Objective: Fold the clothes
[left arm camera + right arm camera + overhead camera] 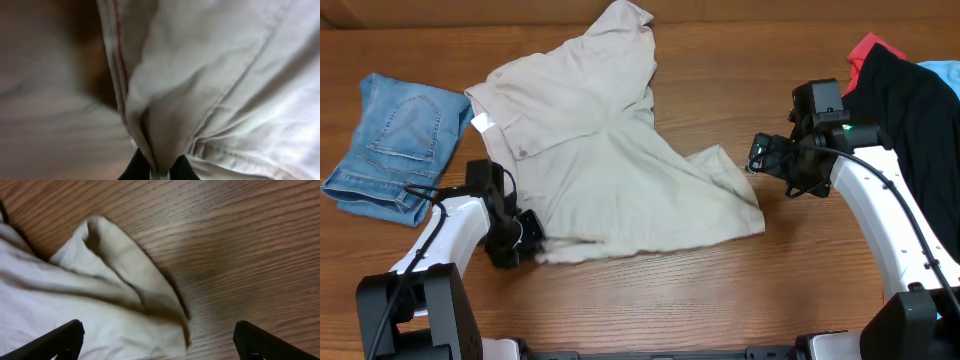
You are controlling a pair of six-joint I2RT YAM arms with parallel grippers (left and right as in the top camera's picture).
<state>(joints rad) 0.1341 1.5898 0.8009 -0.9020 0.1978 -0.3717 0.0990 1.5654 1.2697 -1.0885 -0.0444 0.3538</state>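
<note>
The beige khaki shorts (610,150) lie rumpled and spread across the middle of the table. My left gripper (525,235) is at their lower left edge, shut on a pinched fold of the beige cloth (210,75). In the left wrist view the left gripper (159,170) has the fold squeezed between its dark fingertips (134,167). My right gripper (760,155) hovers at the shorts' right corner. Seen from the right wrist, the right gripper (157,330) stands open, its fingers (60,340) straddling the cloth corner (100,290) without touching it.
Folded light blue jeans (395,145) lie at the far left. A black garment (910,110) is piled at the right edge over a red one (870,50) and a light blue one (940,72). Bare wood table (720,290) shows in front.
</note>
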